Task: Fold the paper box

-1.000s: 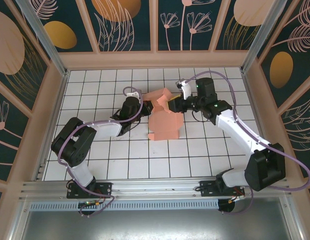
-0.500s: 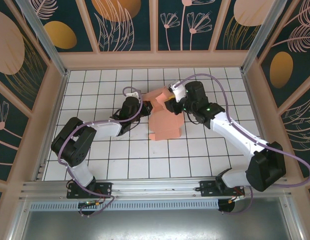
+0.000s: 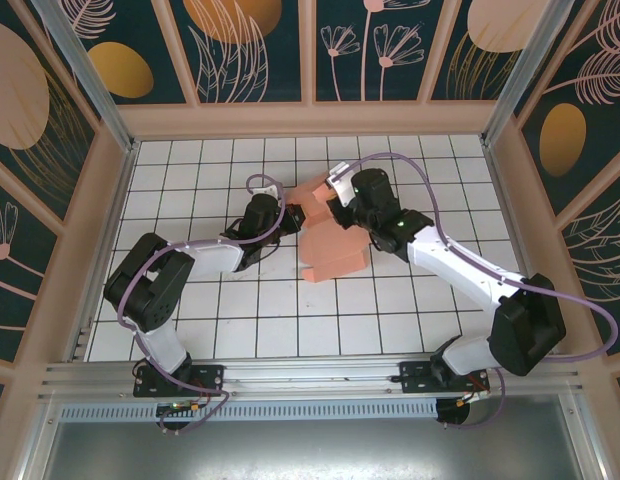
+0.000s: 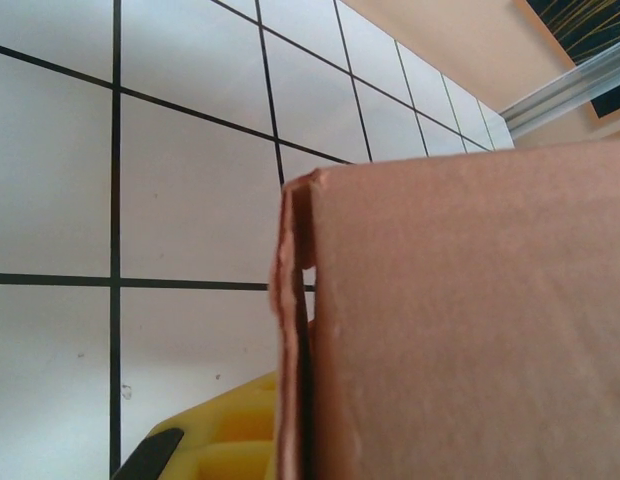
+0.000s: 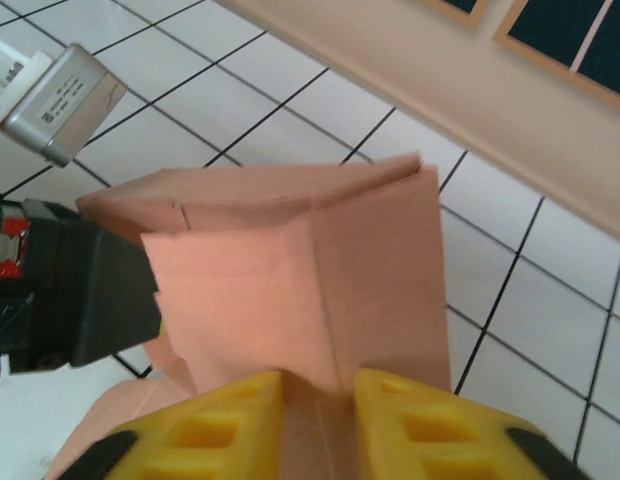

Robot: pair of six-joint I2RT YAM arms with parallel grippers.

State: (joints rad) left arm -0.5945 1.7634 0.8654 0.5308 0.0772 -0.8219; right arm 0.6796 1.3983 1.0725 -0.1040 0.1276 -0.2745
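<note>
The salmon-pink paper box [image 3: 330,245] lies part-folded on the tiled floor between both arms, its upper flaps raised. My left gripper [image 3: 288,212] is at the box's left edge, shut on a doubled card wall [image 4: 470,320]; one yellow finger [image 4: 230,430] shows left of the card edge, the other is hidden behind it. My right gripper [image 3: 330,205] comes in from the right over the box's top. Its two yellow fingers [image 5: 225,425] are at a raised creased corner of the box [image 5: 280,260], with the gripper [image 5: 318,400] part open.
The left arm's black wrist [image 5: 85,290] and silver camera block [image 5: 65,100] sit close behind the flap. A beige wall [image 3: 310,118] runs along the back of the white tiled floor [image 3: 410,300], with free tiles in front of the box.
My right gripper has turned at the box's upper flap and its jaws have narrowed around the card. The left gripper has stayed put, still holding the edge.
</note>
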